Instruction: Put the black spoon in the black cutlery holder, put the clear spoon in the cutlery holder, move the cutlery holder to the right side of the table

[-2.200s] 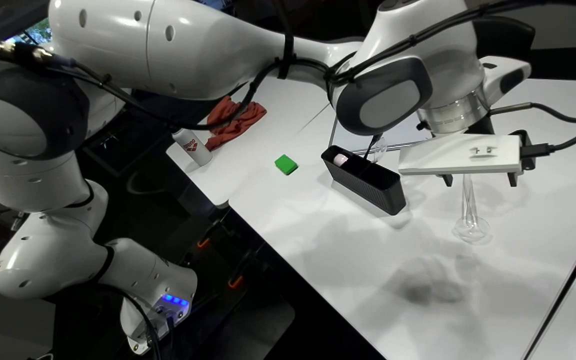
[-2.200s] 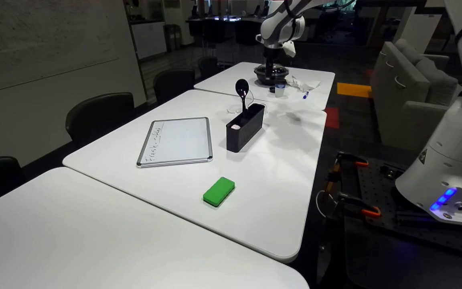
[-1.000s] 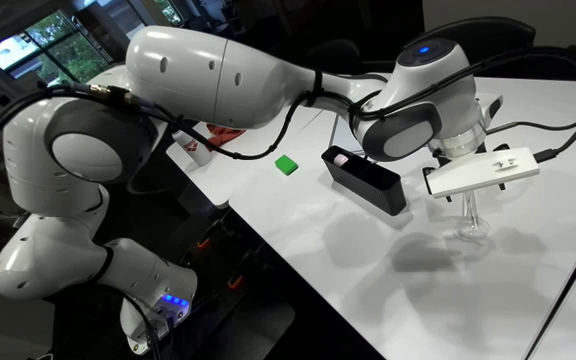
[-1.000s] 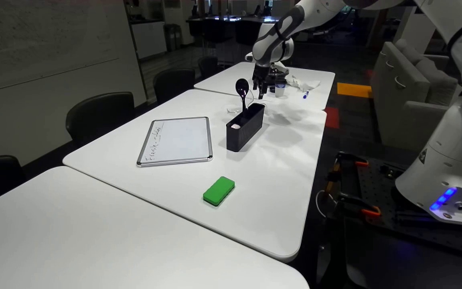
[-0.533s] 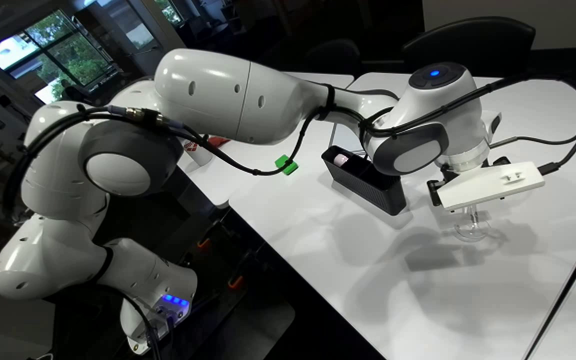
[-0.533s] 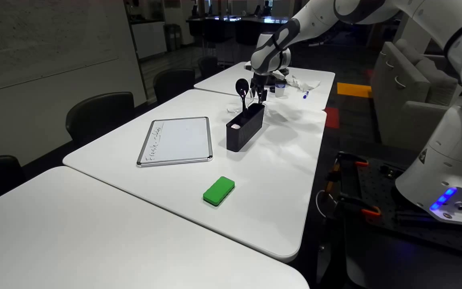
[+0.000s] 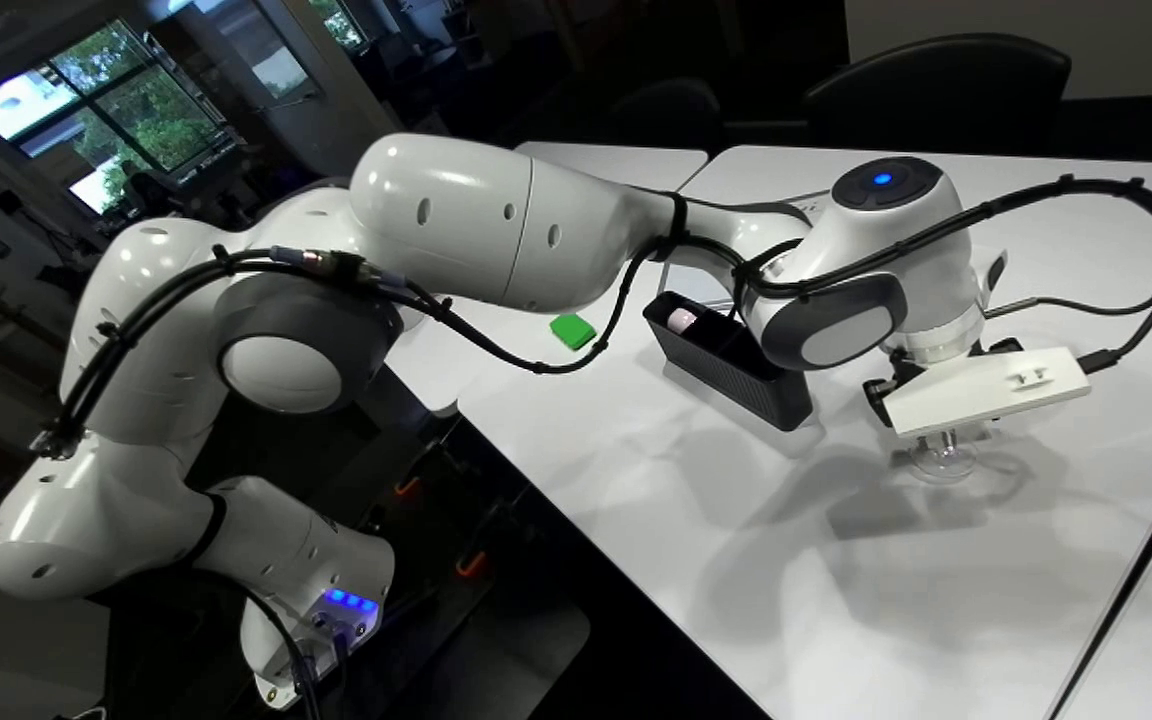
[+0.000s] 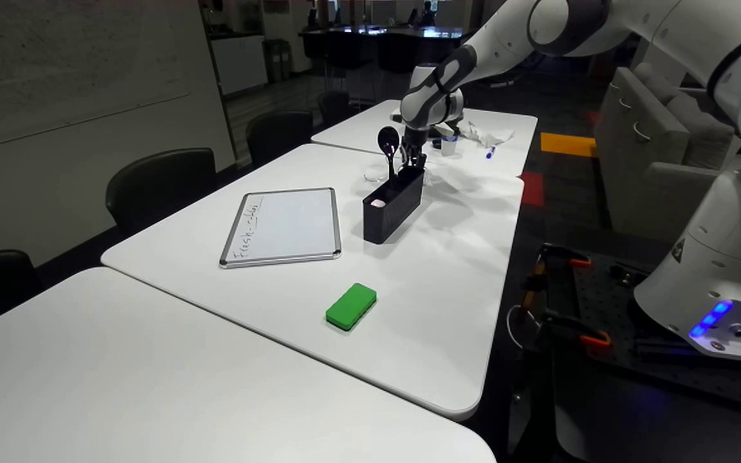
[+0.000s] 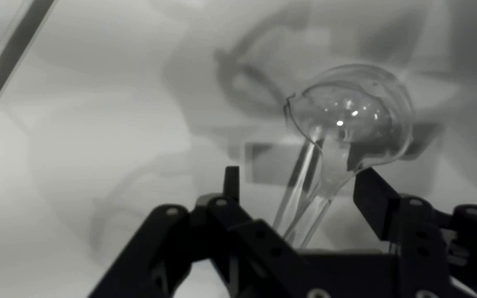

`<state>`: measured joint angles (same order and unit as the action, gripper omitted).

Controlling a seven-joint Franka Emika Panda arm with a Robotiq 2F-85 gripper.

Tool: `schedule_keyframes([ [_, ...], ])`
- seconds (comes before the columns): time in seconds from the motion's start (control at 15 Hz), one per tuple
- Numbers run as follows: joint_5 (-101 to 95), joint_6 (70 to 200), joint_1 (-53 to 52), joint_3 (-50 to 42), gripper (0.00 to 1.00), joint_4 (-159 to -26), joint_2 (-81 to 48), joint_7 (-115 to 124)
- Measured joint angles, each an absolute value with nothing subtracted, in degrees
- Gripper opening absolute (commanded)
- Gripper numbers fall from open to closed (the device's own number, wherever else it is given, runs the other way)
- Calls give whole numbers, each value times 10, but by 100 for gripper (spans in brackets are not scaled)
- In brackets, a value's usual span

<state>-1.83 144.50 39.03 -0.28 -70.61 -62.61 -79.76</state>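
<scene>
My gripper [image 9: 298, 184] is low over the white table [image 7: 796, 610], its jaws apart around the clear spoon [image 9: 362, 116]. In the wrist view the spoon's handle runs down between the fingers, with a wide gap at the left one. The right finger is close to the neck; whether it touches, I cannot tell. A camera board hides the fingertips in an exterior view, where only the clear spoon's bowl [image 7: 944, 460] shows. The black cutlery holder [image 8: 395, 209] stands beside the gripper. The black spoon [image 8: 388, 141] stands in it, bowl up.
A pinkish item [image 7: 681, 320] sits in one end of the holder. Another clear object [image 8: 375, 177] lies beside it, hard to make out. A whiteboard [image 8: 283, 225] and a green eraser [image 8: 351, 307] lie on the table. A cup [image 8: 449, 145] and a marker [image 8: 491, 152] are farther back.
My gripper has come down to the clear spoon, and the arm has lowered with it, covering more of the spoon's handle. The holder and the black spoon have stayed in place.
</scene>
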Motion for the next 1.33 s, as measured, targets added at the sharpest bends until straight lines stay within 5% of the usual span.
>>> schedule_keyframes([
  [0.4, -18, 1443, 390, -3, 0, -686, -640, -798],
  [1.33, -23, 1404, 305, -134, 1, -758, -511, -565],
])
